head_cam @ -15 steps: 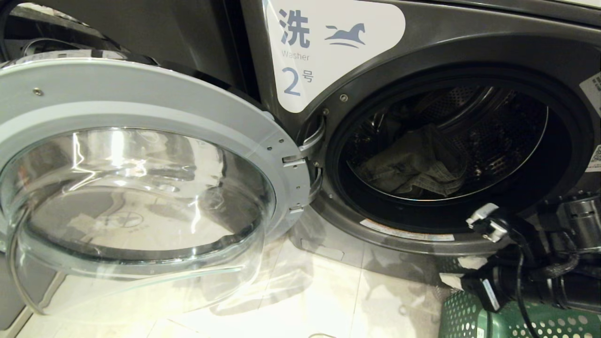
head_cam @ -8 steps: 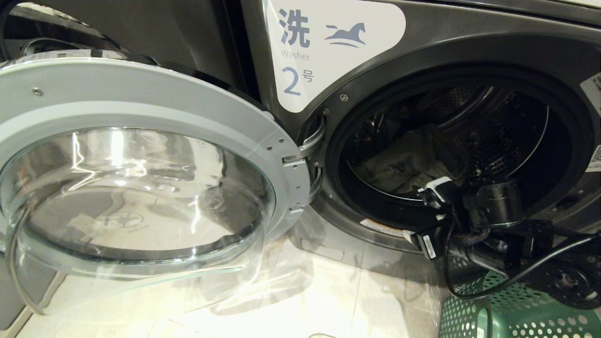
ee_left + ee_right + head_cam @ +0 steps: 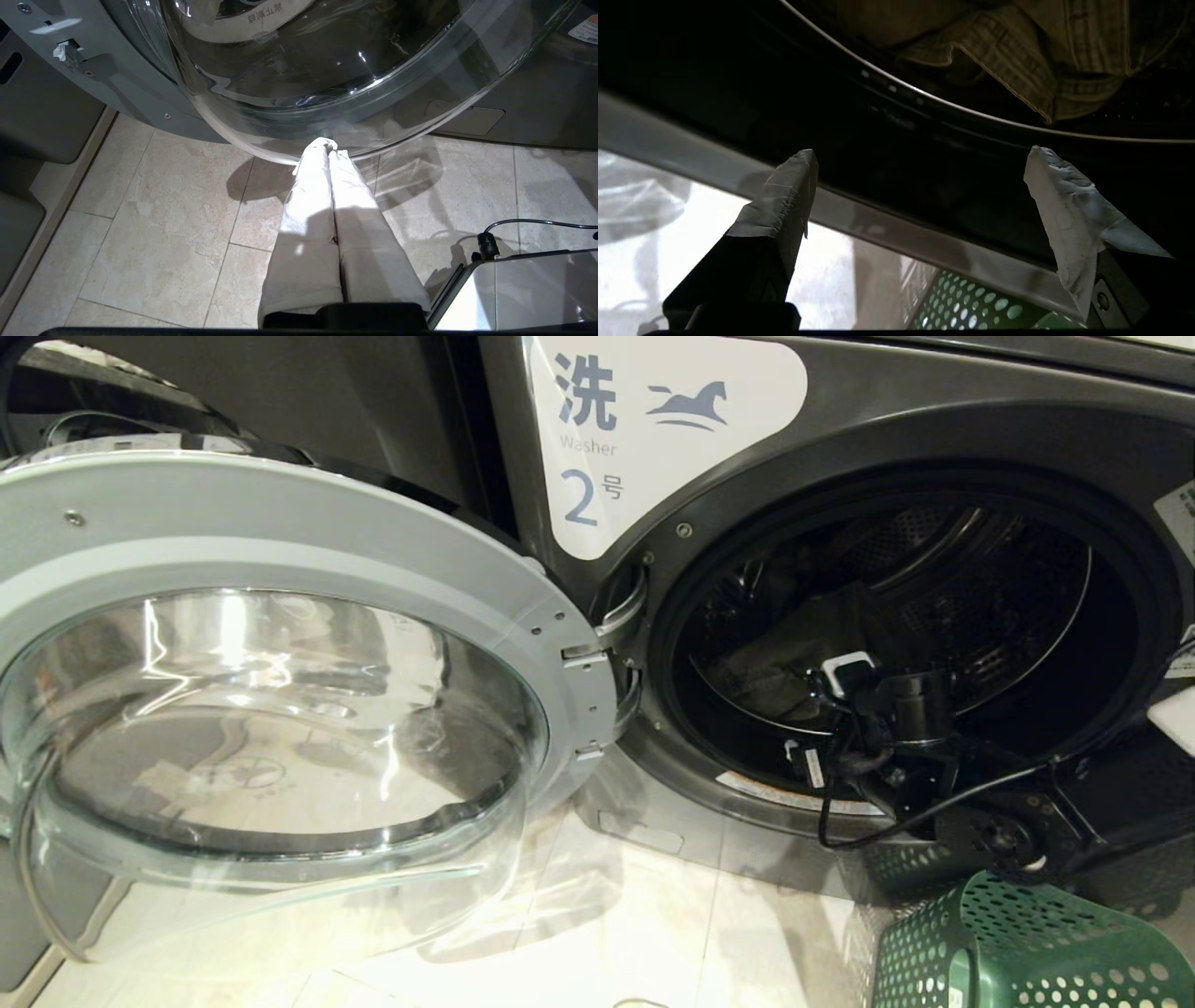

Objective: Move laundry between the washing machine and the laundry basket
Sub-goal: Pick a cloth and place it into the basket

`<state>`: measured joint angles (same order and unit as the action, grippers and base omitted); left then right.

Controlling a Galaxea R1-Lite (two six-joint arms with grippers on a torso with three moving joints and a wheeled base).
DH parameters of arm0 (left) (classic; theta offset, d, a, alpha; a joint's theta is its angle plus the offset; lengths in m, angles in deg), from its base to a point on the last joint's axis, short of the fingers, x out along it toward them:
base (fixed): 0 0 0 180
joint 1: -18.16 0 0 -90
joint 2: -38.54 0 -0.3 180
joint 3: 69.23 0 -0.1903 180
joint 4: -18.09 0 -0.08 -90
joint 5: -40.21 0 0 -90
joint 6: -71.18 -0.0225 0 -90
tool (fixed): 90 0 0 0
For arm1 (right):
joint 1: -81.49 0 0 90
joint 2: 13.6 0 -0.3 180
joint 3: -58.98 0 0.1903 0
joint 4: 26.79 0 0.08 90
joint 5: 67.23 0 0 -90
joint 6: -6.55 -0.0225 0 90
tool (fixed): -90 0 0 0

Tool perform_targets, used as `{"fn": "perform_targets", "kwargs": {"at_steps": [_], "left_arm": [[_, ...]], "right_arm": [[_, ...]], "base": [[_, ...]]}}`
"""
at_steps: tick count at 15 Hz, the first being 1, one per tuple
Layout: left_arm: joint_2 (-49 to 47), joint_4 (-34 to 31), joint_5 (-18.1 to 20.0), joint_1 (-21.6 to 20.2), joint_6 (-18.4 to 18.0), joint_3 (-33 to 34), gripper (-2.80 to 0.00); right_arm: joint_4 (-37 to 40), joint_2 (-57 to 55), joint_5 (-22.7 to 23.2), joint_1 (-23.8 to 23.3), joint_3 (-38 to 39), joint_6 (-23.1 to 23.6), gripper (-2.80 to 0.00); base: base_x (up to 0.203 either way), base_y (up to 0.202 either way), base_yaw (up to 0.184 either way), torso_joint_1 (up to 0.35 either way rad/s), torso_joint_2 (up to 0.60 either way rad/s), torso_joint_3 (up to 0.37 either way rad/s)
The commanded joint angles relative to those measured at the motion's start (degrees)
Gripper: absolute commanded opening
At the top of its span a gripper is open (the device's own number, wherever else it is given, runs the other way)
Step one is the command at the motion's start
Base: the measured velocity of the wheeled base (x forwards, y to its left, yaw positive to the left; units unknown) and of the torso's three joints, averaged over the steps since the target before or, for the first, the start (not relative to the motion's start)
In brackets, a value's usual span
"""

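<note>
Head view, our right gripper (image 3: 822,709) at the washing machine (image 3: 934,439) mouth, center right of frame, fingers (image 3: 784,205) spread wide with nothing held, plaid laundry (image 3: 1017,51) inside the drum beyond, green laundry basket (image 3: 1027,943) lower right, left gripper (image 3: 329,149) closed, empty, under the door glass (image 3: 280,737)

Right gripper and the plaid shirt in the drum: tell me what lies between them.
Right wrist view: only the washer's dark door rim separates the open right gripper from the shirt.
</note>
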<state>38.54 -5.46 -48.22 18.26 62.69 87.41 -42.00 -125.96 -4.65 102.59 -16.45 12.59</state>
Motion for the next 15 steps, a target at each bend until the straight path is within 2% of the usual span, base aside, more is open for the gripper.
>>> {"fn": "perform_targets", "kwargs": {"at_steps": [1,7,12,15], "left_arm": [[0.0,0.0,0.0,0.0,0.0,0.0,-2.80],[0.0,0.0,0.0,0.0,0.0,0.0,-2.80],[0.0,0.0,0.0,0.0,0.0,0.0,-2.80],[0.0,0.0,0.0,0.0,0.0,0.0,-2.80]], "right_arm": [[-1.9,-4.2,-1.0,-0.1,-2.4,-0.1,0.00],[-5.4,-12.2,-7.1,-5.2,-11.6,-0.3,0.00],[-5.5,-17.7,-6.6,-8.0,-20.2,-1.1,0.00],[-5.4,-21.0,-4.3,-8.1,-24.7,-1.0,0.00]], "base": [[0.000,0.000,0.000,0.000,0.00,0.000],[0.000,0.000,0.000,0.000,0.00,0.000],[0.000,0.000,0.000,0.000,0.00,0.000],[0.000,0.000,0.000,0.000,0.00,0.000]]}}
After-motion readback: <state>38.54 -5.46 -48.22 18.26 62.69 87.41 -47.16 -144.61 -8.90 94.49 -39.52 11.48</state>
